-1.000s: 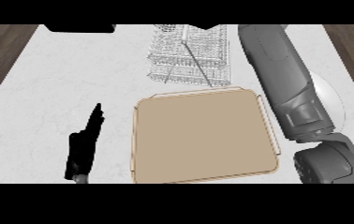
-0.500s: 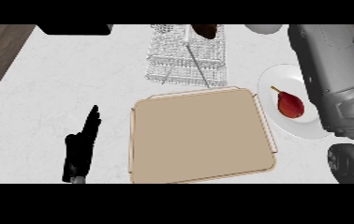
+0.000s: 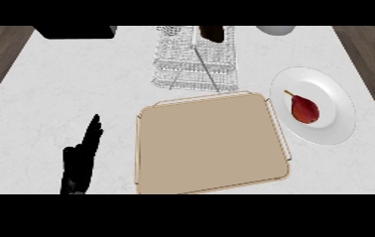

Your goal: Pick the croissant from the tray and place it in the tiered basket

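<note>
White counter: right arm gone from view since a sec ago; tray (image 3: 212,142) bare, dark lump in basket (image 3: 196,57), prob. croissant (image 3: 212,31) placed. Left hand (image 3: 82,159) resting, fingers straight together.

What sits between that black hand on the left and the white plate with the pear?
In the head view, the tan tray lies between the left hand and the plate holding the pear. Nothing rests on the tray.

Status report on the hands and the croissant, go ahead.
Black left hand open, resting at lower left; right hand out of view. Dark brown croissant in white wire tiered basket. Tan square tray bare. Nothing in the way.
</note>
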`<action>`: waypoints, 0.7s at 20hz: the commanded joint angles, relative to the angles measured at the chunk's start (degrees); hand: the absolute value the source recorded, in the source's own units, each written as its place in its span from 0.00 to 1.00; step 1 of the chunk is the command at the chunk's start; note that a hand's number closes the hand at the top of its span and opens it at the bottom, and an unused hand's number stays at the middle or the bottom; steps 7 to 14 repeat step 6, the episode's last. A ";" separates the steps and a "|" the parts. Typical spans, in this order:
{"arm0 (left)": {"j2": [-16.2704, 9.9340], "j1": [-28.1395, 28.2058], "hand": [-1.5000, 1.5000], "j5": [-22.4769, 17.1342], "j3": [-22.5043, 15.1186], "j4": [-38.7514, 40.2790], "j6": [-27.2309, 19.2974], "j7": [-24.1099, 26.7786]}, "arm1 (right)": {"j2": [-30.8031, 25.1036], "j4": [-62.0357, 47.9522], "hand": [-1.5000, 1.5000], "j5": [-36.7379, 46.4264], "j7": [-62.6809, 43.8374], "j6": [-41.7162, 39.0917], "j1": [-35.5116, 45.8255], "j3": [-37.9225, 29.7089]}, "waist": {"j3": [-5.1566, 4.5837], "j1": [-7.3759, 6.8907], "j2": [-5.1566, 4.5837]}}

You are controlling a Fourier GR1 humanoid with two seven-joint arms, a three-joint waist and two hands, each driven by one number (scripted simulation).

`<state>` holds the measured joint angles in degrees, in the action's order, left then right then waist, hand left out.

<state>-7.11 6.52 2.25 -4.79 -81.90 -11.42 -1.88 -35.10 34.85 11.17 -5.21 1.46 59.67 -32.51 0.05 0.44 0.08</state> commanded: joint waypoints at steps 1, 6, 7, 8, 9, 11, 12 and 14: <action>0.61 -1.20 0.50 0.40 0.35 1.03 -0.83 -0.35 | -9.53 -0.60 0.00 -3.79 1.95 -11.23 -6.26 -3.15 | 0.01 0.27 -0.12; 1.18 -0.83 0.50 0.91 -0.01 1.38 -0.81 0.83 | -16.54 -5.61 0.00 -8.01 6.04 -21.32 -9.68 -6.31 | 0.03 -0.89 -0.36; 1.18 -0.83 0.50 0.91 -0.01 1.38 -0.81 0.83 | -16.54 -5.61 0.00 -8.01 6.04 -21.32 -9.68 -6.31 | 0.03 -0.89 -0.36; 1.18 -0.83 0.50 0.91 -0.01 1.38 -0.81 0.83 | -16.54 -5.61 0.00 -8.01 6.04 -21.32 -9.68 -6.31 | 0.03 -0.89 -0.36; 1.18 -0.83 0.50 0.91 -0.01 1.38 -0.81 0.83 | -16.54 -5.61 0.00 -8.01 6.04 -21.32 -9.68 -6.31 | 0.03 -0.89 -0.36; 1.18 -0.83 0.50 0.91 -0.01 1.38 -0.81 0.83 | -16.54 -5.61 0.00 -8.01 6.04 -21.32 -9.68 -6.31 | 0.03 -0.89 -0.36; 1.18 -0.83 0.50 0.91 -0.01 1.38 -0.81 0.83 | -16.54 -5.61 0.00 -8.01 6.04 -21.32 -9.68 -6.31 | 0.03 -0.89 -0.36; 1.18 -0.83 0.50 0.91 -0.01 1.38 -0.81 0.83 | -16.54 -5.61 0.00 -8.01 6.04 -21.32 -9.68 -6.31 | 0.03 -0.89 -0.36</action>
